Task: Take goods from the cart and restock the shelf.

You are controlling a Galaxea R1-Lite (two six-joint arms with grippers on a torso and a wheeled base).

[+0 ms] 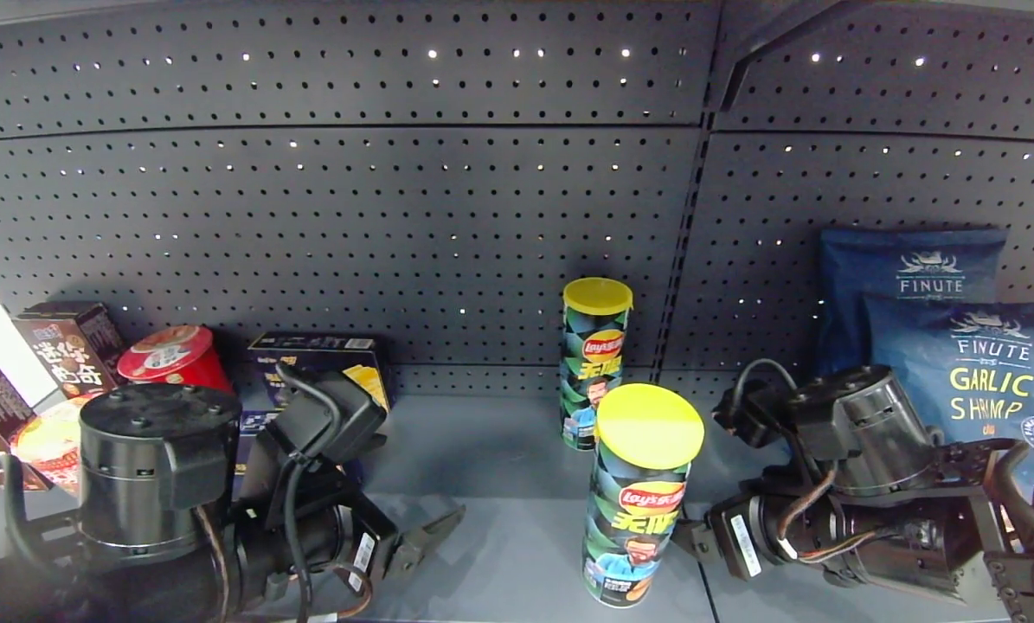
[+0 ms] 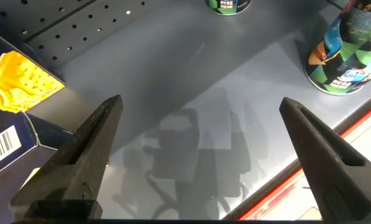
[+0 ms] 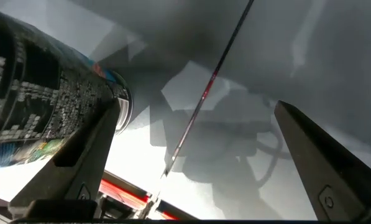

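Dark perforated metal backing point(image 1: 395, 216) rises behind a smooth grey shelf board point(image 1: 499, 467). The left gripper point(image 2: 201, 102) hangs low over a bare part of the board with its two black jaws spread wide and nothing between them. Outside one jaw lies a dark blue cardboard box printed with a yellow cracker point(image 2: 11, 118). Beyond the other jaw stands a green-and-black cylindrical chip can with a yellow plastic lid point(image 2: 347, 56), upright near the shelf's front edge. A second matching yellow-lidded chip can point(image 1: 595, 363) stands farther off, close to the backing.

The right gripper point(image 3: 197, 106) also has its jaws wide apart, with bare shelf between them. The front can sits just outside one jaw; whether it touches cannot be told. Two blue foil snack bags point(image 1: 958, 363) lean against the backing behind that arm.
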